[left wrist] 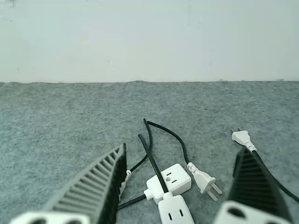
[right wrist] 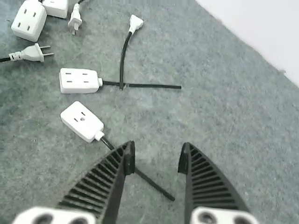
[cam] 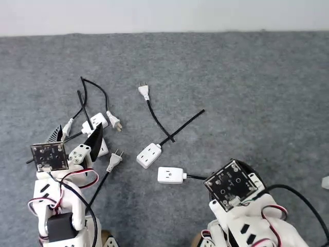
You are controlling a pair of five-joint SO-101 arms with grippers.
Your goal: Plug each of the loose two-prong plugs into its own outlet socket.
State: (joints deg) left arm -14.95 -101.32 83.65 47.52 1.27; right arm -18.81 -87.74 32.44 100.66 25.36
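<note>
grey felt covers the worktop (cam: 247,77), with a pale wall (cam: 154,15) behind. the left jaws stand wide apart and empty, low over the near-left cluster. between them lie a square socket (left wrist: 175,179) and a second socket (left wrist: 175,212) close against it, with a loose plug (left wrist: 204,179) just to their right, prongs pointing near-right. the right jaws are also parted and hold nothing, over the black cord (right wrist: 154,184) of a single socket (right wrist: 81,121) at near centre. a double socket (cam: 149,155) lies just left of it and a little farther. a far plug (cam: 143,91) lies well apart. the plugs look light, hard and smooth, each tugged by a springy cord. i would pinch the moulded white body across its flat sides, prongs left clear. the sockets look light too and will likely slide unless braced.
</note>
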